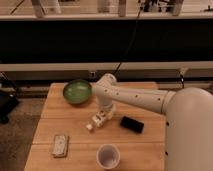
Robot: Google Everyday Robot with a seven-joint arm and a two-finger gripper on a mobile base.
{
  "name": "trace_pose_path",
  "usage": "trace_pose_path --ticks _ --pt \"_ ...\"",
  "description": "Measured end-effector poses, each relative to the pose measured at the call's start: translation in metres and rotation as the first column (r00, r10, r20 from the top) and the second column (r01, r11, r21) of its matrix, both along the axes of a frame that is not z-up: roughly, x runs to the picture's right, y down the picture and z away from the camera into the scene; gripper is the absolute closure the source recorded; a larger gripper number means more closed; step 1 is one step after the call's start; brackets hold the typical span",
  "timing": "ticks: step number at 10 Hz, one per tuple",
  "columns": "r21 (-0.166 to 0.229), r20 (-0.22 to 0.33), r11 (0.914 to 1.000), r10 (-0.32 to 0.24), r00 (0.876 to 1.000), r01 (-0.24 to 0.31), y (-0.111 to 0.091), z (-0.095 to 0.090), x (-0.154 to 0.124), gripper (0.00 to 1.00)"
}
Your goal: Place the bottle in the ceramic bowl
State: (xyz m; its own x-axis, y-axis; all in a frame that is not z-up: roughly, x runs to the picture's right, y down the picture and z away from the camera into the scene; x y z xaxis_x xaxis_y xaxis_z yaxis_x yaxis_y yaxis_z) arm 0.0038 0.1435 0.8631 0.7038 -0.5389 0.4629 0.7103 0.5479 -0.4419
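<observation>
The small white bottle (96,120) lies on its side on the wooden table (75,132), near the middle. The green ceramic bowl (77,92) stands at the table's back left, apart from the bottle. My white arm reaches in from the right and bends down; the gripper (104,111) hangs right over the bottle's upper end, close to it or touching it.
A white paper cup (108,156) stands near the front edge. A black flat device (132,124) lies right of the bottle. A small grey packet (60,145) lies at the front left. A dark wall and cables run behind the table.
</observation>
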Motion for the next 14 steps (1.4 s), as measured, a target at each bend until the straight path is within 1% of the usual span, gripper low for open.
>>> trace_pose_path --ticks 1,2,4,6,7,8,10,11,13,14 --pt "-0.007 -0.003 1.0000 0.004 1.000 -0.004 -0.015 0.001 -0.003 1.00" --pt "-0.013 -0.003 0.9999 0.001 1.000 -0.001 -0.024 0.003 -0.008 1.00" --pt "-0.024 -0.002 0.9997 -0.003 1.000 0.003 -0.037 0.004 -0.013 1.00" --pt "-0.024 0.011 0.9994 -0.024 1.000 0.024 -0.062 0.002 -0.031 1.00" --pt "-0.023 0.015 0.9992 -0.031 0.999 0.031 -0.070 0.002 -0.037 1.00" --pt "-0.019 0.020 0.9991 -0.039 0.999 0.039 -0.082 0.004 -0.045 1.00" --pt "-0.008 0.034 0.9990 -0.043 0.998 0.043 -0.092 0.006 -0.056 1.00" --pt "0.004 0.040 0.9992 -0.041 0.998 0.041 -0.100 0.009 -0.062 1.00" --pt "0.032 0.067 0.9992 -0.028 0.997 0.026 -0.114 0.020 -0.083 1.00" --pt "0.037 0.072 0.9991 -0.024 0.997 0.021 -0.118 0.024 -0.087 1.00"
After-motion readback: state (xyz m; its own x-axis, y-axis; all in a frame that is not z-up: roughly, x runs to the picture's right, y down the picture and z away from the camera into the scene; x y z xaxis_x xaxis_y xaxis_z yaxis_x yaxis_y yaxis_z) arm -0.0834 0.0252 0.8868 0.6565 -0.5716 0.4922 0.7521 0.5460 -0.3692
